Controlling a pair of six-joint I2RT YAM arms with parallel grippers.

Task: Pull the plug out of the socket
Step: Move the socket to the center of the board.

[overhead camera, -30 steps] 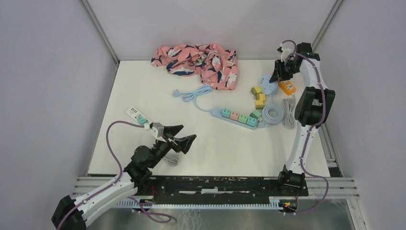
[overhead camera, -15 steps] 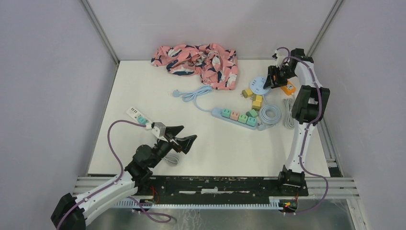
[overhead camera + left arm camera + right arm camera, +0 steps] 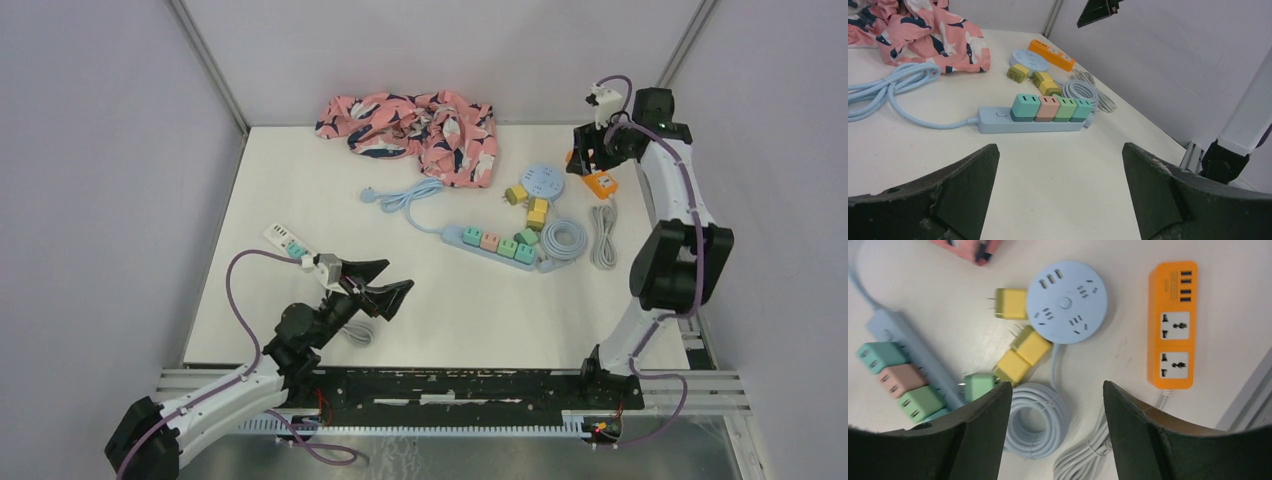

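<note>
The round socket is a pale blue disc at the far-right of the table, face up, w/ slot groups around a centre button and USB ports near one edge. Nothing is plugged into it. Three yellow plugs lie loose on the tabletop by its rim: one just beside it w/ bare prongs pointing away, a 2nd against the lower edge, a 3rd touching the 2nd. A loose green plug sits next to them, by a coiled cable.

R gripper hovers above this cluster, fingers spread wide, nothing between them. An orange strip lies beside the disc, sockets empty.

The blue strip mid-table carries 4 seated plugs in a row: teal, pink, green, teal.

L gripper is near-left, well apart from the strip, also spread wide and empty. A pink cloth lies at the back.
</note>
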